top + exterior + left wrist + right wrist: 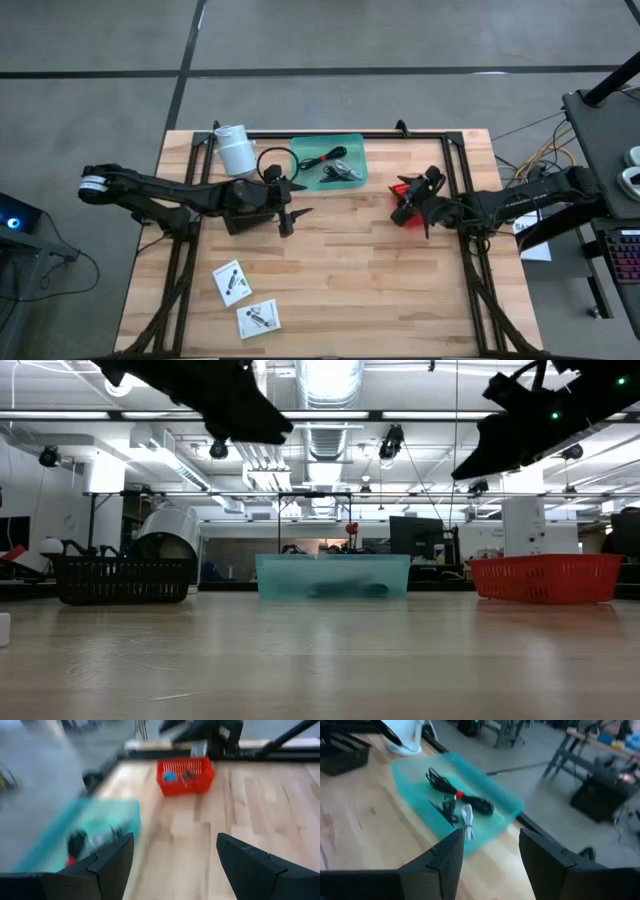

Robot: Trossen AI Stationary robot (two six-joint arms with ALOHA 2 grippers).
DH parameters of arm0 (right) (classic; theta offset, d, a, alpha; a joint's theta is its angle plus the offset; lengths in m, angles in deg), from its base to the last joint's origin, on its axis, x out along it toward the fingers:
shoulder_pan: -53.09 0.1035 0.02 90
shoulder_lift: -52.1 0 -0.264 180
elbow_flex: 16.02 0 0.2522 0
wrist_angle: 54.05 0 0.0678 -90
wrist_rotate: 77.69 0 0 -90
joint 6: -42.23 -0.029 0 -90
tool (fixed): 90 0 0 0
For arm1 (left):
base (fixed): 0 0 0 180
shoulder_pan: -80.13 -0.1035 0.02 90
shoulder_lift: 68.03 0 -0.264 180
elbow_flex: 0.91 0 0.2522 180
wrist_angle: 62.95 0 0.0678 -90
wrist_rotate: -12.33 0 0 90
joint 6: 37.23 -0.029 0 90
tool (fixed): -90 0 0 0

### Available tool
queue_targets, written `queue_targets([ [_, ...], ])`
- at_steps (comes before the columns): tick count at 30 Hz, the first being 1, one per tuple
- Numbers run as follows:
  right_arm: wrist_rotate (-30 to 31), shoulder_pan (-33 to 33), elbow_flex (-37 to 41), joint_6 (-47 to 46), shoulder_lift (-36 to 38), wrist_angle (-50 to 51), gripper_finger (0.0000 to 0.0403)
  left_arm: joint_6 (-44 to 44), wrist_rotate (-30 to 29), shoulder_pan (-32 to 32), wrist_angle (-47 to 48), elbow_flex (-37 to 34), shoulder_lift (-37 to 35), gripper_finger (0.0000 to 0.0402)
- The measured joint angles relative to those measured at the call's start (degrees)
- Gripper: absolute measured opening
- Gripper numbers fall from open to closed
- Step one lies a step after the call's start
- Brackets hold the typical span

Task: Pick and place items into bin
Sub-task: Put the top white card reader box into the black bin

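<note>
White packets [245,301] well apart from open left claw [296,214]

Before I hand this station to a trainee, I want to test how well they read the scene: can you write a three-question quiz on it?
1. True or false: the two white packets lie inside the green bin.
2. Which bin holds the black cable? A) red bin B) green bin C) black basket
3. Fill in: the left gripper and the right gripper both have their fingers ____.

Key: 1 false, they lie on the table; 2 B; 3 open.
</note>
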Motion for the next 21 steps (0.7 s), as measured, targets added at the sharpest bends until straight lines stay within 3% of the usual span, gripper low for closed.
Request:
queue_targets([
  [4, 0.0, 0.0, 0.2, 4.8, -0.3, -2.8, 0.0176, 10.6, 3.1, 0.2, 11.9, 2.2, -0.2, 0.0267],
  [11, 0.1, 0.0, 0.3, 9.2, -0.4, -6.0, 0.0171, 43.2, 12.6, 1.9, 35.3, 6.1, -0.2, 0.0267],
  [15, 0.0, 0.0, 0.3, 10.5, -0.4, -10.0, 0.0168, 60.8, 19.3, 3.0, 42.9, 5.9, -0.3, 0.0267],
  [21, 0.0, -0.1, 1.0, 13.2, -0.4, -15.6, 0.0167, 77.6, 24.2, 4.3, 49.9, 5.8, 1.0, 0.0267],
])
